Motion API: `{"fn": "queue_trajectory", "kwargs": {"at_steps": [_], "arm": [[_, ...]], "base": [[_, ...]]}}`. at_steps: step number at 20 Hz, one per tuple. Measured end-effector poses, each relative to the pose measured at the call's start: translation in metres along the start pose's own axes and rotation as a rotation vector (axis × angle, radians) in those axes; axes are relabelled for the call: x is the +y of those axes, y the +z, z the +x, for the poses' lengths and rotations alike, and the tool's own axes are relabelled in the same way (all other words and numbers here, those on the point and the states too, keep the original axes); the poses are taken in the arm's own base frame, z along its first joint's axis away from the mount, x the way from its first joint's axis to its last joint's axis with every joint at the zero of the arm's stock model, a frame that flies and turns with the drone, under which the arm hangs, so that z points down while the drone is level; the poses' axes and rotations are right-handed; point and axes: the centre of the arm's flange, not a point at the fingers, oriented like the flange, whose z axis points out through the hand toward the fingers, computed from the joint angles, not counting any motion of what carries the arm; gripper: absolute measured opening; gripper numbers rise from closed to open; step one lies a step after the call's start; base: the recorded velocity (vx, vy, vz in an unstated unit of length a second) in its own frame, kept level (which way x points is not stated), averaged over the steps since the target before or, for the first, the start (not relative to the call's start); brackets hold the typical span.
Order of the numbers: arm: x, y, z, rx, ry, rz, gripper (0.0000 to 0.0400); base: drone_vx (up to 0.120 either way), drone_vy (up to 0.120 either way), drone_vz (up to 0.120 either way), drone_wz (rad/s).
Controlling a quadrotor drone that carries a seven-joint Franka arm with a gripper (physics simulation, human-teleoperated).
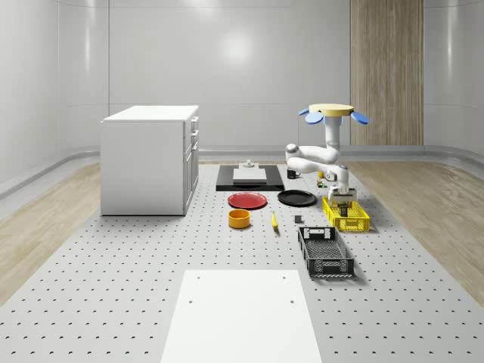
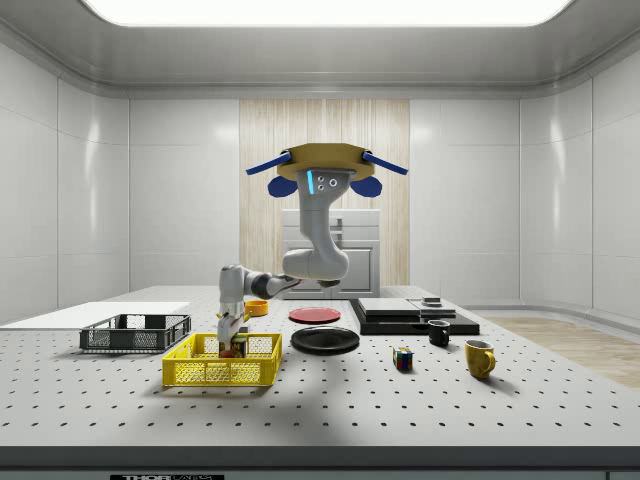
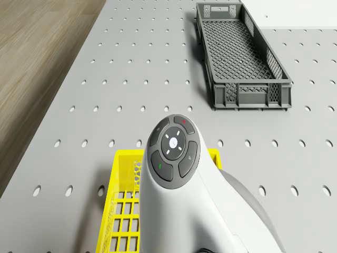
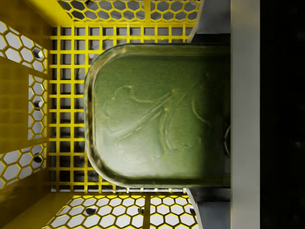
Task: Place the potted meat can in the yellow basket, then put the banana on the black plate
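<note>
Gripping the potted meat can (image 4: 157,114) inside the yellow basket (image 2: 222,371), the end effector (image 2: 232,343) points straight down, the arm (image 2: 300,265) bent at the elbow beneath the drone (image 2: 325,170) hovering above the counter (image 2: 330,410) near the black plate (image 2: 325,341).

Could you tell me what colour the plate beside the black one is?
Red plate, clearest in the whole-scene view.
</note>
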Motion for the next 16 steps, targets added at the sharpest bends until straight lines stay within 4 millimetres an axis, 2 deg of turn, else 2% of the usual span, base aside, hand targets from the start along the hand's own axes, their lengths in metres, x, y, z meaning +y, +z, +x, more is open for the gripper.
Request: {"fn": "queue_trajectory", "kwargs": {"at_steps": [2, 6, 16], "arm": [[-0.0001, -0.0001, -0.0001, -0.001, 0.000, 0.001, 0.0362], [-0.0001, -0.0009, -0.0002, -0.003, 0.000, 0.002, 0.0386], [-0.0001, -0.0014, -0.0002, -0.005, 0.000, 0.002, 0.0399]], "base": [[0.000, 0.000, 0.080, 0.000], [0.010, 0.000, 0.120, 0.000], [0.120, -0.120, 0.120, 0.000]]}}
